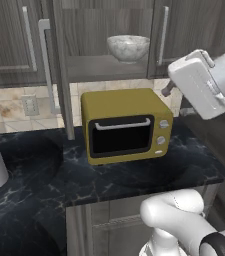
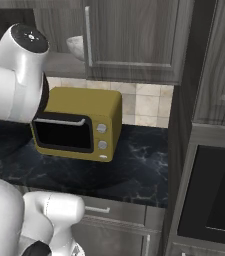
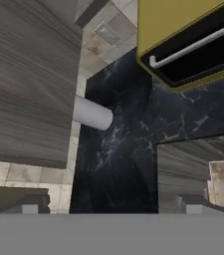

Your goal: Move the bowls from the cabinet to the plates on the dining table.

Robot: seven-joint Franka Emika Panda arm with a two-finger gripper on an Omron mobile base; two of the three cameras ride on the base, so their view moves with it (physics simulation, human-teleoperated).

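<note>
Marbled bowl (image 1: pixel 128 47) sits on the shelf inside the open cabinet (image 1: pixel 104 67), above the yellow microwave (image 1: pixel 125 125) on the black marble tabletop (image 1: pixel 44 180). Gripper (image 3: pixel 108 205) held up near the cabinet's right door (fingertips barely show in hand view), can't tell whether clenched or released.

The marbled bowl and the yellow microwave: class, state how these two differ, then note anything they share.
The bowl is round, grey-white and marbled; the microwave is boxy and mustard yellow. The bowl is much smaller than the microwave. The bowl sits on the open cabinet shelf, while the microwave stands below on the black marble counter. Both stand upright, untouched by the arm.
</note>
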